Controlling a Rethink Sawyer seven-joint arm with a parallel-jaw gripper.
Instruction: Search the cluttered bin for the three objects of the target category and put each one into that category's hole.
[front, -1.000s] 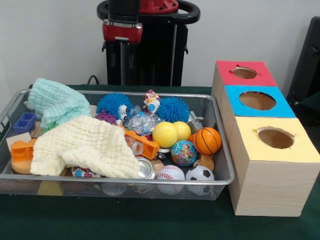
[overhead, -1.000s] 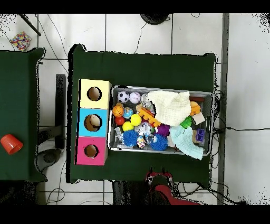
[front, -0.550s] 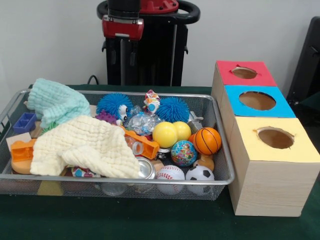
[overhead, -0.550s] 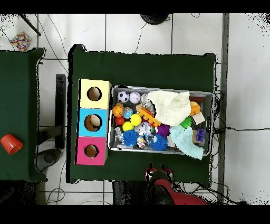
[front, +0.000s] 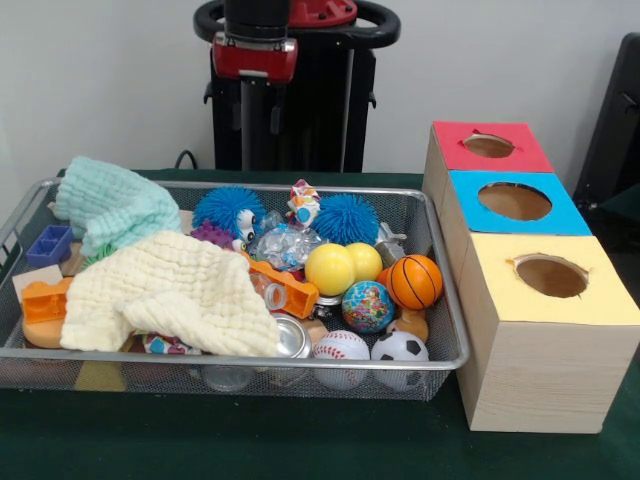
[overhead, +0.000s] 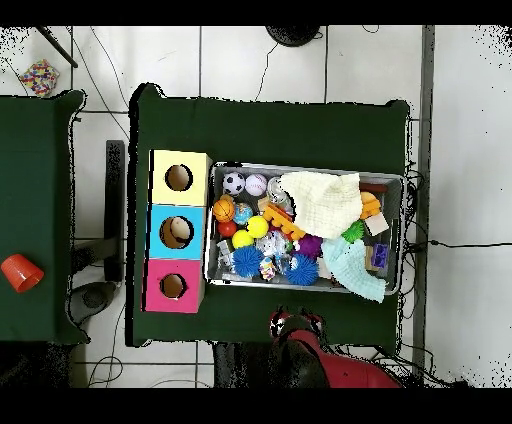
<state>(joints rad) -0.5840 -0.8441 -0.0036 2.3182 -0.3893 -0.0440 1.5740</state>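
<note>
Only the overhead view shows an orange cup (overhead: 21, 271); hand (front: 255, 58) state unclear.

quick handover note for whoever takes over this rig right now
Tool: the red and black arm is drawn back behind the bin; whether the tool is open or shut cannot be seen, and it holds nothing visible.
Things: the wire mesh bin is still full: balls at the end nearest the boxes, a cream muslin cloth and a mint cloth covering the other end.
Holes: red box, blue box, yellow box, in a row beside the bin.
Done: nothing visibly sorted.
Left: all three target objects.
</note>
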